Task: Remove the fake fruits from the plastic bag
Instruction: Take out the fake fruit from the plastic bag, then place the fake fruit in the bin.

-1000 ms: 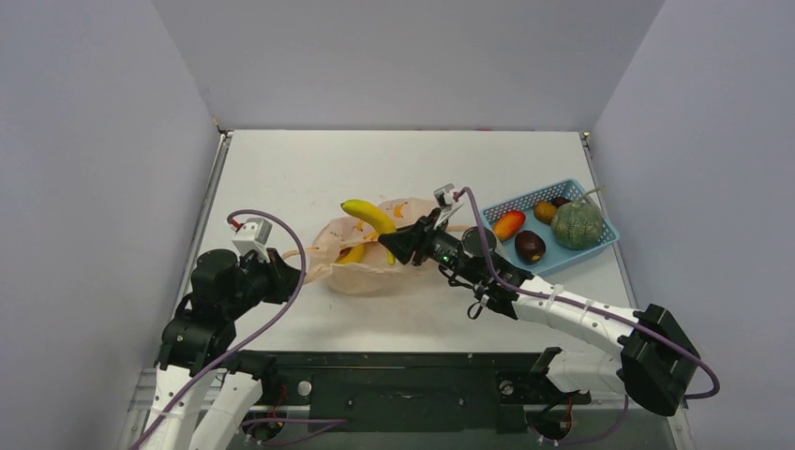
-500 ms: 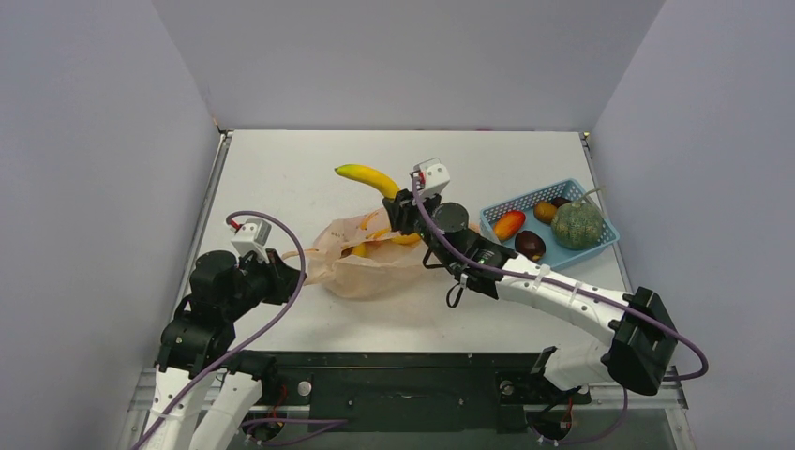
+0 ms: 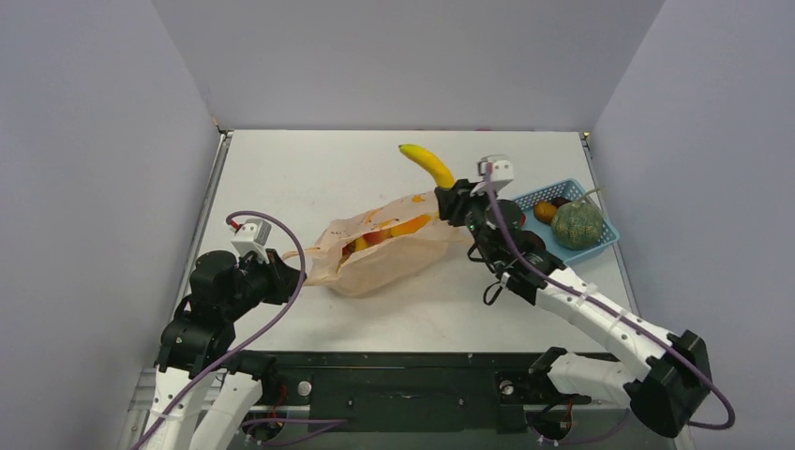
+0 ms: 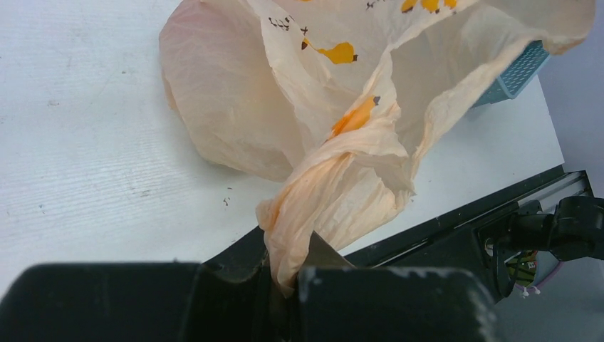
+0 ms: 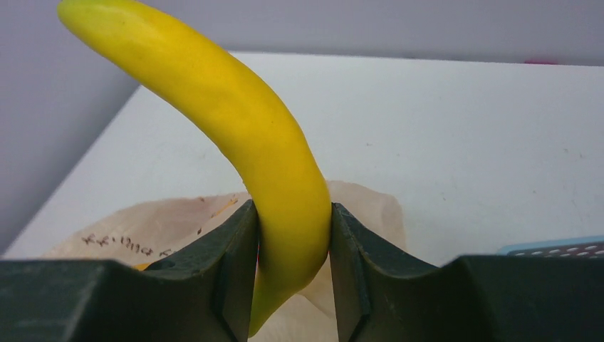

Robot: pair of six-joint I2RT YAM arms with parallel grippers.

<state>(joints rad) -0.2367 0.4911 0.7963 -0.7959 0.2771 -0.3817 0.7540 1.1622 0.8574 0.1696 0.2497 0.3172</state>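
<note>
The banana (image 3: 429, 164) is bright yellow all over. The bag (image 3: 398, 262) is pale peach-orange and see-through, with little yellow-orange banana shapes and tiny dark marks printed on it. Red and yellow show through its side, maybe from fruits (image 3: 375, 239) inside. The basket (image 3: 607, 239) is light blue with rows of small holes. The melon (image 3: 576, 225) is green with darker stripes. The table (image 3: 300, 178) is white. The right arm (image 3: 600, 319) and left arm (image 3: 178, 394) are white and black, with purple cables (image 3: 267, 217).

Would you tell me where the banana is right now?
Top view, right of centre: the banana is held in the right gripper, between the bag and basket.
</note>
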